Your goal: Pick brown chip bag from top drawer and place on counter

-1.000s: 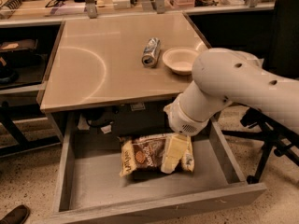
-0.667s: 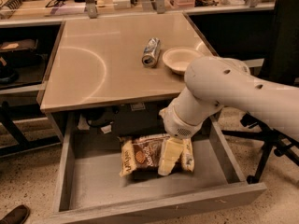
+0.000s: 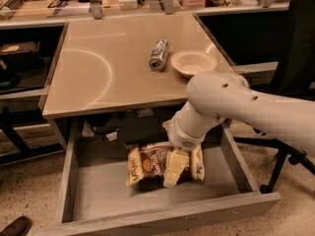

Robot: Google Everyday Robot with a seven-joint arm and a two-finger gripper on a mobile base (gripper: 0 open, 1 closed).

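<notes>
The brown chip bag (image 3: 146, 165) lies in the open top drawer (image 3: 162, 215), near the middle toward the back. It is dark brown with pale yellow ends and an orange round logo. My gripper (image 3: 175, 169) reaches down from the white arm (image 3: 231, 102) and sits right over the bag's right half, hiding part of it. The beige counter (image 3: 113, 68) lies above and behind the drawer.
A crushed silver can (image 3: 159, 54) and a cream bowl (image 3: 193, 62) sit on the counter's right side. A cluttered light wood shelf (image 3: 64, 6) runs along the back. A dark chair (image 3: 295, 58) stands at the right, and a shoe (image 3: 17, 226) shows at the bottom left.
My arm has shifted a little left and down, bringing the gripper further over the chip bag. The bag has stayed in place.
</notes>
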